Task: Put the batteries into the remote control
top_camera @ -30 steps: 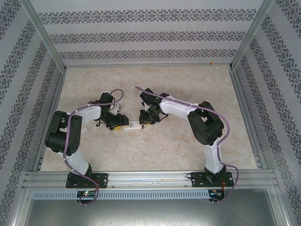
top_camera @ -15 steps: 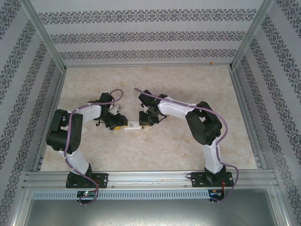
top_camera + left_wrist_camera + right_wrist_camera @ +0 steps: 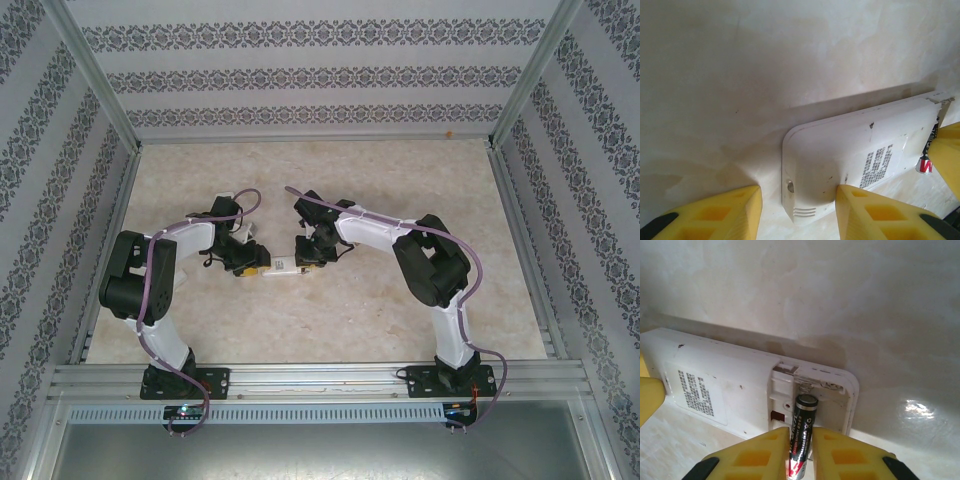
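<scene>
Watch the tilt. The battery (image 3: pixel 802 432) is pinched tight in your right gripper (image 3: pixel 800 441), with its nose poking into the open bay (image 3: pixel 832 395) at the right end of the remote (image 3: pixel 725 385). Push while it's angled and it may jam or shove the remote. Your left gripper (image 3: pixel 797 195) only straddles the left end, fingers apart, not clamping.

One remote (image 3: pixel 730 385), white. One battery (image 3: pixel 802 430), slim, dark. One battery bay (image 3: pixel 812 395) in remote back; number of slots inside can't be told. One printed label (image 3: pixel 696 392) on remote. Two arms: left arm (image 3: pixel 150 290), right arm (image 3: pixel 430 265). Two claws: left claw (image 3: pixel 797 200), right claw (image 3: pixel 800 450). Yellow fingers (image 3: pixel 755 457): two per claw, four total. Two purple cables (image 3: pixel 478 275), one per arm. One counter (image 3: pixel 350 320).
</scene>
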You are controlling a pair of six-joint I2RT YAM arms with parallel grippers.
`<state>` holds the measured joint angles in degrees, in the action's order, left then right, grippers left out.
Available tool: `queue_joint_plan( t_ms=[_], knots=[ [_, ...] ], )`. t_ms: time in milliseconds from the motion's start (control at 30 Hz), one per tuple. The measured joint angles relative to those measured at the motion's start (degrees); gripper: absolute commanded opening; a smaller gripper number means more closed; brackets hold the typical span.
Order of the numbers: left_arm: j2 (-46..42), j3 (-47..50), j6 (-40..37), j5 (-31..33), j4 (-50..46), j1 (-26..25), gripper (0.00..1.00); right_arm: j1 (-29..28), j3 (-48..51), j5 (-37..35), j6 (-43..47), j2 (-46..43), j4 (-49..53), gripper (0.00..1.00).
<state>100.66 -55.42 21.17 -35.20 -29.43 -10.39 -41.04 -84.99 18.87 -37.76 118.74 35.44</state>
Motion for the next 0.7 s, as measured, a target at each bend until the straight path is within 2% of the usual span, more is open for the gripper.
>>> queue_joint_plan(
  t_ms=[133, 333, 700],
  knots=[
    [0.00, 0.00, 0.02, 0.02, -0.02, 0.00, 0.44, 0.02, -1.40, 0.09, 0.07, 0.04, 0.26, 0.31],
    [0.02, 0.00, 0.00, 0.00, -0.02, 0.00, 0.44, -0.02, -1.29, 0.24, -0.76, -0.68, 0.42, 0.31],
    [0.02, 0.00, 0.02, 0.00, 0.00, 0.00, 0.44, -1.11, 2.01, 0.00, -2.45, -2.38, 0.92, 0.18]
  ],
)
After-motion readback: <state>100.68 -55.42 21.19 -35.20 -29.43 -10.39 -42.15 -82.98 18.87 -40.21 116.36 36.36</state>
